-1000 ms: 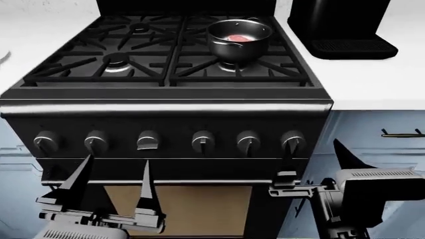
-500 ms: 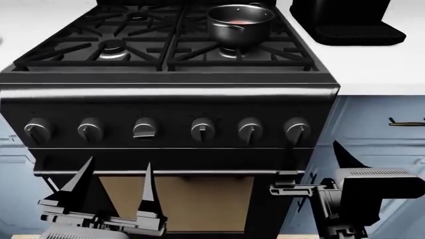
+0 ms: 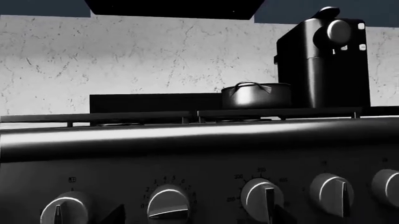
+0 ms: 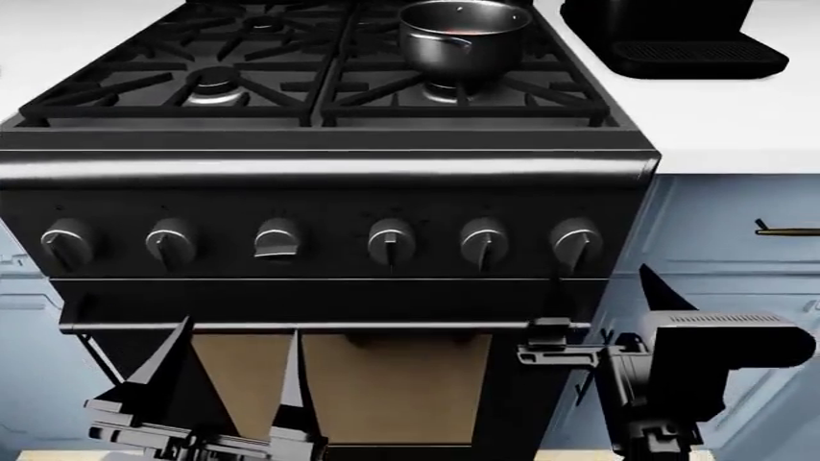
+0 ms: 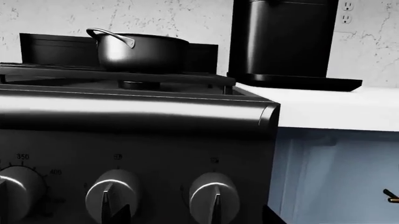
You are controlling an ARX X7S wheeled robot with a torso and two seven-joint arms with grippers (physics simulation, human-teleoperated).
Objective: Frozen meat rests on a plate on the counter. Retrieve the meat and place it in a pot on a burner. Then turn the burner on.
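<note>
On the range front I can read dial numbers: 200 and 250 around one knob (image 3: 264,199) in my left wrist view, 350 and 400 beside a knob (image 5: 17,185) in my right wrist view. I can read no brand name.

The pot (image 4: 464,36) is shiny dark steel, round and straight-sided with a bright rim, standing on the black cast grate over the far right burner. A sliver of pink meat (image 4: 464,30) shows inside it. Six rounded metallic knobs line the dark, smooth panel; the third from the left (image 4: 277,240) is turned crosswise.

To the right, the glossy black coffee machine (image 4: 673,34) sits on the smooth white counter (image 4: 717,125), above light-blue cabinet fronts with a brass handle (image 4: 784,229).

My left pincer (image 4: 230,384) is low before the oven door, its pointed fingers spread wide, holding nothing. My right pincer (image 4: 602,331) is near the range's right corner, also empty; how far it gapes I cannot tell.
</note>
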